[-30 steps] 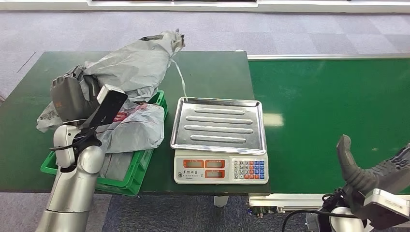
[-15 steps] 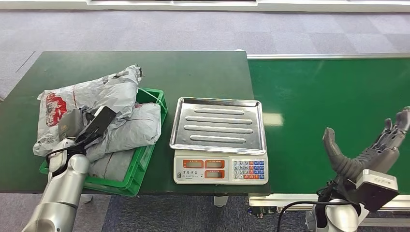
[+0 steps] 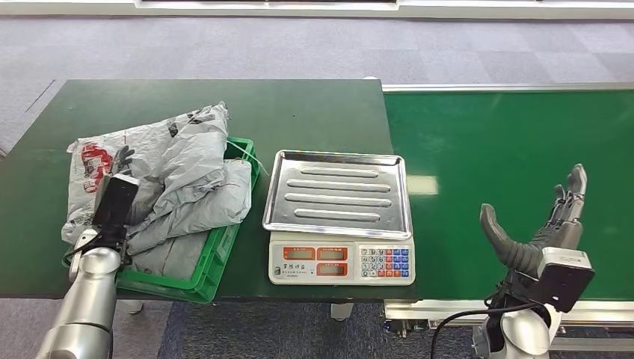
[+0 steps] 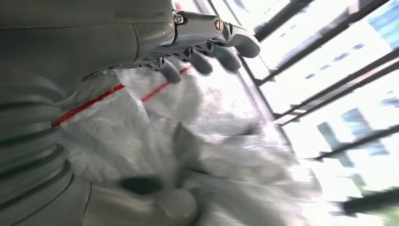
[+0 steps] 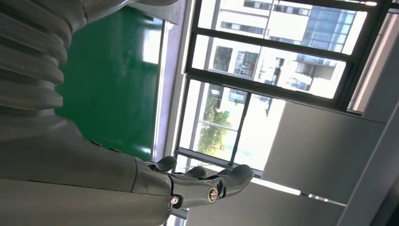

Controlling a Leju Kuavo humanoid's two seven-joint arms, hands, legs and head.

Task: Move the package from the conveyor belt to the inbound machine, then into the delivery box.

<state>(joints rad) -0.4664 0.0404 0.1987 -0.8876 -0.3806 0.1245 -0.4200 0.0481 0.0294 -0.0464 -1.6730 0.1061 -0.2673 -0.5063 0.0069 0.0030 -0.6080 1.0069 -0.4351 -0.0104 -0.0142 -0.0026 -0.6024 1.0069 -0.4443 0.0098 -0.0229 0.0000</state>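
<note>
Packages fill the left of the head view: a grey plastic package (image 3: 176, 153) with a red print lies crumpled on top of other grey bags in a green crate (image 3: 213, 258), the delivery box, on the dark green table (image 3: 314, 112). The left hand (image 3: 119, 176) sits at the package's left part, its dark fingers against the wrinkled plastic; whether they grip it I cannot tell from here. At centre stands the scale (image 3: 338, 217), its steel tray bare. The bright green conveyor belt (image 3: 508, 149) takes the right side, and at lower right the right hand (image 3: 542, 228) is raised over it, fingers spread wide, holding nothing. In the left wrist view the left hand's fingers (image 4: 202, 59) stretch across the top of the frame, extended over the red-striped grey package (image 4: 155, 141), not closed on it. In the right wrist view the right hand (image 5: 202, 181) lies open, windows behind it.
</note>
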